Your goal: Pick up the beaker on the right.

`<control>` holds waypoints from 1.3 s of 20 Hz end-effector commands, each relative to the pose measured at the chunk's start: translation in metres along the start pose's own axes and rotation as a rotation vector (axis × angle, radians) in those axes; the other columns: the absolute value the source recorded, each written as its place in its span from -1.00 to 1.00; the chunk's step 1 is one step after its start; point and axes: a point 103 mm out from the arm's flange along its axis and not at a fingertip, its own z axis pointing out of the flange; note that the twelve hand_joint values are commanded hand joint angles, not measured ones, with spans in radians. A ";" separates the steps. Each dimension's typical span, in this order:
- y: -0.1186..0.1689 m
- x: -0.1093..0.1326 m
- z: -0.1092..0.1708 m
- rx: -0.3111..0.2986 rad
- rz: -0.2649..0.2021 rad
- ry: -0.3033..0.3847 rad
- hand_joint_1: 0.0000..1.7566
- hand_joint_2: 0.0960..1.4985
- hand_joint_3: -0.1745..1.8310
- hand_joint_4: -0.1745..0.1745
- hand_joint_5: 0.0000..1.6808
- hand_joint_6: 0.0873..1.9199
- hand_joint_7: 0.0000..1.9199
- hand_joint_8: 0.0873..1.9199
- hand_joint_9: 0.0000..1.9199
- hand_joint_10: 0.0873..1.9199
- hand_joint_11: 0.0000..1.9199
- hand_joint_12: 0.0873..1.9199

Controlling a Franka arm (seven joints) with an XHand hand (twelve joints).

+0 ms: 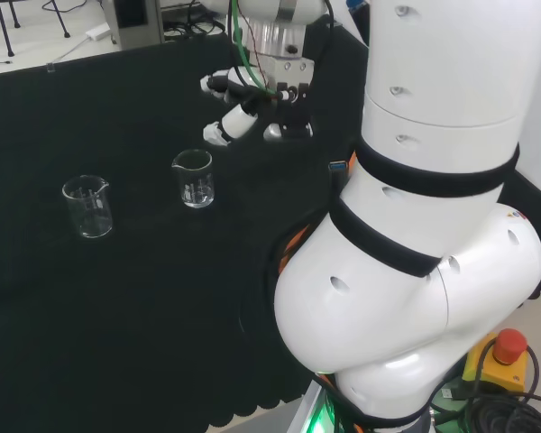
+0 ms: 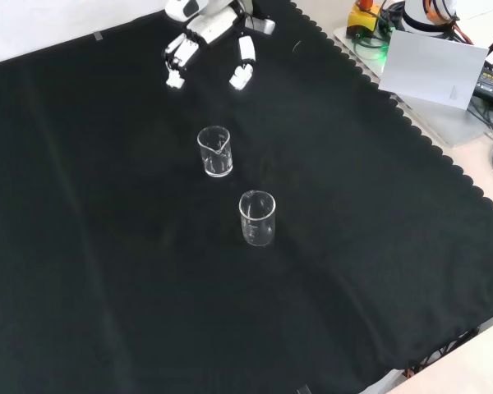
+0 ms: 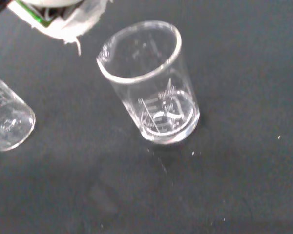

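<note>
Two clear glass beakers stand upright on the black cloth. In the head view one beaker (image 1: 194, 178) stands at the right and the other beaker (image 1: 88, 207) to its left. In the front view the first beaker (image 2: 215, 152) is the farther one and the second beaker (image 2: 257, 217) the nearer. My hand (image 1: 243, 104) hovers beyond and to the right of the right-hand beaker, apart from it, its fingers relaxed and holding nothing. In the front view the hand (image 2: 209, 31) enters at the top. The wrist view has one beaker (image 3: 151, 87) close up, the other beaker (image 3: 7, 122) at the edge, and a blurred part of the hand (image 3: 63, 14).
The arm's own white links (image 1: 433, 207) stand at the right of the head view, with a red stop button (image 1: 509, 345) below them. Past the cloth's scalloped edge (image 2: 411, 131) in the front view lie a white sheet (image 2: 431, 70) and cables.
</note>
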 end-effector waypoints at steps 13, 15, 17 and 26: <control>0.021 -0.024 0.044 0.036 -0.092 0.098 -0.12 -0.43 -0.09 -0.08 -0.76 -1.00 -0.84 -0.47 -0.69 -0.35 -1.00 0.24; 0.022 -0.028 0.048 0.035 -0.099 0.121 -0.12 -0.43 -0.10 -0.09 -0.76 -1.00 -0.84 -0.47 -0.68 -0.35 -1.00 0.22; 0.024 -0.030 0.053 0.039 -0.105 0.143 -0.12 -0.43 -0.10 -0.09 -0.76 -1.00 -0.84 -0.47 -0.68 -0.35 -1.00 0.22; 0.036 -0.035 0.073 0.029 -0.161 0.203 -0.12 -0.44 -0.11 -0.10 -0.74 -1.00 -0.82 -0.46 -0.68 -0.35 -1.00 0.20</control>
